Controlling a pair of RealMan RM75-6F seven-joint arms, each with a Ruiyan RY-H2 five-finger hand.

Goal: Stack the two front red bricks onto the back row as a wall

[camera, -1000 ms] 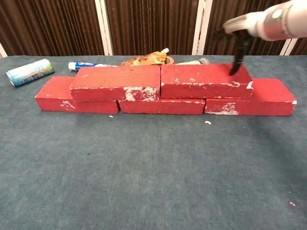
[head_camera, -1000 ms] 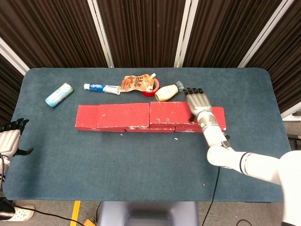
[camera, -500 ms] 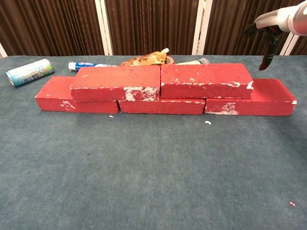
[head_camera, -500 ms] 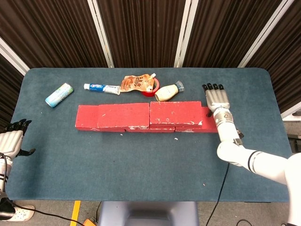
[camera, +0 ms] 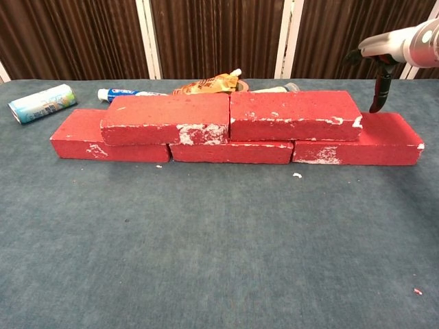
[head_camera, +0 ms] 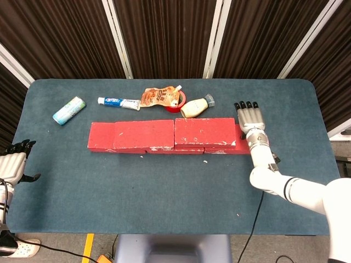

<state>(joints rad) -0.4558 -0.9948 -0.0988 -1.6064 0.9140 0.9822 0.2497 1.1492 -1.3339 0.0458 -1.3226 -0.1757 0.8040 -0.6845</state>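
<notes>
Five red bricks form a two-layer wall. The upper left brick and the upper right brick lie end to end across the bottom row: left brick, middle brick, right brick. My right hand hovers flat over the bottom right brick, just past the end of the upper right brick, fingers straight and holding nothing. A dark fingertip hangs just above that brick. My left hand stays off the table's left edge, empty, fingers spread.
Behind the wall lie a blue-green can, a toothpaste tube, an orange pouch, a red tape roll and a cream bottle. White crumbs dot the blue cloth in front.
My right hand has left the top of the upper right brick and moved right, then sunk a little over the bottom right brick. Bricks and left hand have not moved.
</notes>
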